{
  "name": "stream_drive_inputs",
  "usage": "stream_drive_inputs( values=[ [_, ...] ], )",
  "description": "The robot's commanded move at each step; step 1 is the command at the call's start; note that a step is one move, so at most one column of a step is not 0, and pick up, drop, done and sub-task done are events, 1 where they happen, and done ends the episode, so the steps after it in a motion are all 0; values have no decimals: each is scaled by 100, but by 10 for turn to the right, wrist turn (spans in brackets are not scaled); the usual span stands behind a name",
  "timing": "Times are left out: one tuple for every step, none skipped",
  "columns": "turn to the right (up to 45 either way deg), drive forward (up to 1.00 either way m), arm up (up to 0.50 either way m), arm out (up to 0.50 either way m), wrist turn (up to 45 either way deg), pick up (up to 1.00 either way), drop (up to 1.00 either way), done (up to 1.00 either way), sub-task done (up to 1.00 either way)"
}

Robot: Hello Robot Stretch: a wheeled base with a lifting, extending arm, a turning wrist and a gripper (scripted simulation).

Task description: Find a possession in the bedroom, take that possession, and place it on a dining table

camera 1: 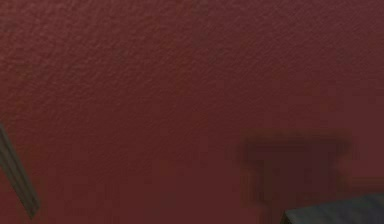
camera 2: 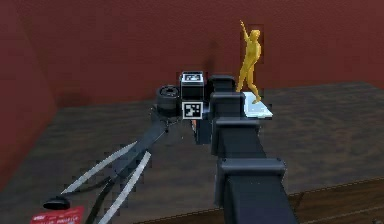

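A deep red wall (camera 1: 150,80) with a pebbled, leathery grain closes off the room, and a dark wooden tabletop (camera 2: 330,120) runs along its foot. The arm (camera 2: 245,170), a dark square bar, reaches out over that top. The claw (camera 2: 88,198) angles off its end, its two thin grey fingers slanting down toward a small red thing (camera 2: 55,212) at the near edge. We cannot tell whether the claw grips anything, and its state does not read from here.

The likely possession is the small red thing by the fingertips. There is also a yellow figurine (camera 2: 249,62): slim, smooth, one arm raised, upright on a flat white base (camera 2: 256,108). It stands on the far side of the arm from the claw, close by the wrist and well apart from the fingertips.

We judge the step in hand to be lining up for the pick. To do it well, the claw should stay toward the red thing and close on it.
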Motion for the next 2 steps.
stream_drive_inputs(
  values=[
    [0, 0, 0, 0, -30, 0, 0, 0, 0],
    [0, 0, 0, -18, 0, 0, 0, 0, 0]
  ],
)
